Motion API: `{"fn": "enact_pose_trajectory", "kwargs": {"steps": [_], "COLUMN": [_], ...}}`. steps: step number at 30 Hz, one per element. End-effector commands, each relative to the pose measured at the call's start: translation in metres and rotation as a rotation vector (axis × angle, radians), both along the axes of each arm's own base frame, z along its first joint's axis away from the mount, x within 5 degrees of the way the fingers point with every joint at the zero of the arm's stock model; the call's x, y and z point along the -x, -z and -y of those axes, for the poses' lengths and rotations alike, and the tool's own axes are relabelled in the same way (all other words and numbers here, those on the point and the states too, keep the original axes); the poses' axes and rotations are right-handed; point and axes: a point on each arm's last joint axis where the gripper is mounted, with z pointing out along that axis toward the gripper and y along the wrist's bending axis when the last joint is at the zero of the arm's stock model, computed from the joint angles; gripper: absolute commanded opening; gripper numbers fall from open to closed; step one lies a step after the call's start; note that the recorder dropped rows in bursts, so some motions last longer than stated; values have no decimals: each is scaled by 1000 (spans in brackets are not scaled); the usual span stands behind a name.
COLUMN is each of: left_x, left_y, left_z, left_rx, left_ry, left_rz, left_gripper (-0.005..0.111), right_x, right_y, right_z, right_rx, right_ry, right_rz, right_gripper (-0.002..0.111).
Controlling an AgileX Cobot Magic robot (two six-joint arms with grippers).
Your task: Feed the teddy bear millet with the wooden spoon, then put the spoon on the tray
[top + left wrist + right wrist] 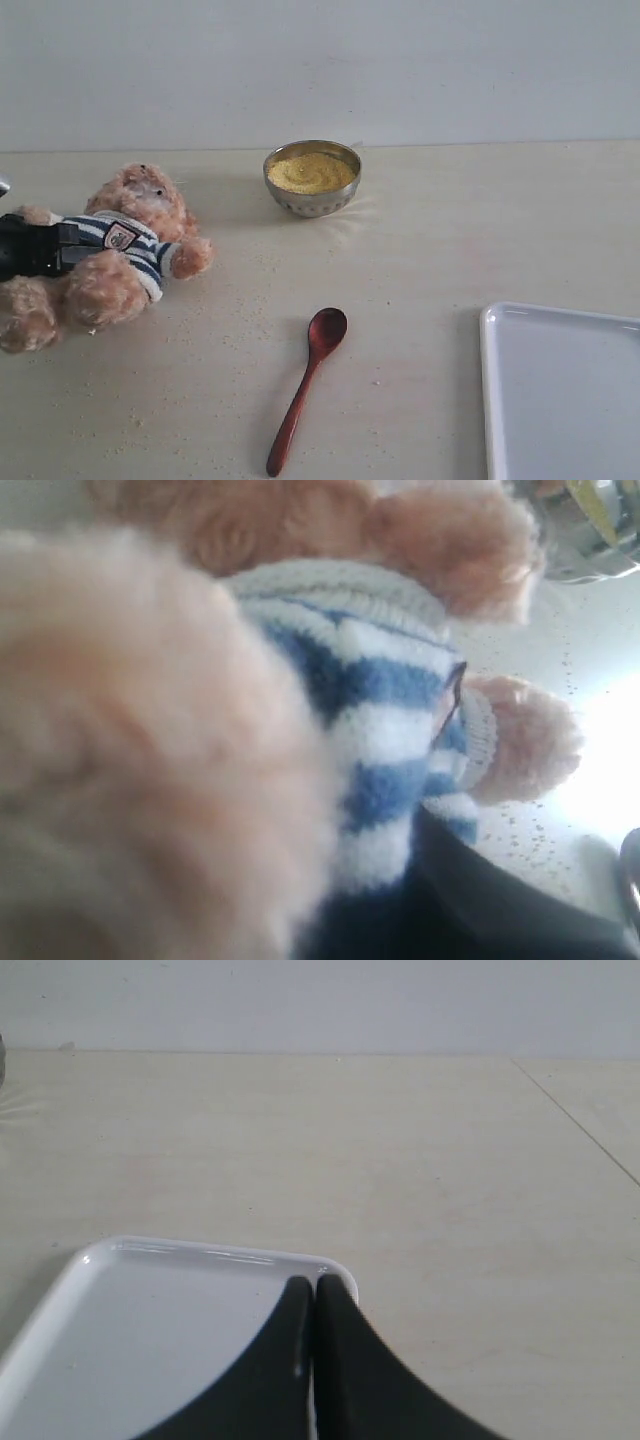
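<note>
The teddy bear (130,255) lies at the table's left, head toward the back wall. My left gripper (62,247) comes in from the left edge and is shut on its striped torso. In the left wrist view the bear (370,720) fills the picture, and one dark finger (490,900) presses against its shirt. The millet (312,170) fills a metal bowl (310,200) at the back centre. In the middle of the table, nearer the front, lies the wooden spoon (308,390), apart from both grippers. My right gripper (314,1286) is shut and empty over a corner of the tray (150,1330).
The white tray (560,390) sits at the front right, cut off by the picture's edge. Stray grains (215,320) are scattered on the table between the bear and the spoon. A pale wall runs along the back of the table.
</note>
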Motion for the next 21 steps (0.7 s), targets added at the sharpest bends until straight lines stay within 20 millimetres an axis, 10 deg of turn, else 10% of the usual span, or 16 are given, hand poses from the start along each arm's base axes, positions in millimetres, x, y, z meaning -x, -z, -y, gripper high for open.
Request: {"fn": "enact_pose_trajectory", "kwargs": {"steps": [1, 11, 21], "left_x": [-5, 20, 31], "left_y": [-12, -132, -127], "left_z": [6, -1, 0], "left_rx": [110, 279, 328], "left_ry": [11, -110, -202], "left_rz": [15, 114, 123], "left_gripper": [5, 5, 5], "right_x": [0, 0, 0], "right_y": [-1, -1, -3], "right_z": [0, 0, 4], "right_rx": [3, 3, 249], "right_ry": [3, 3, -25], "right_rz": [8, 8, 12], "right_gripper": [1, 1, 1]}}
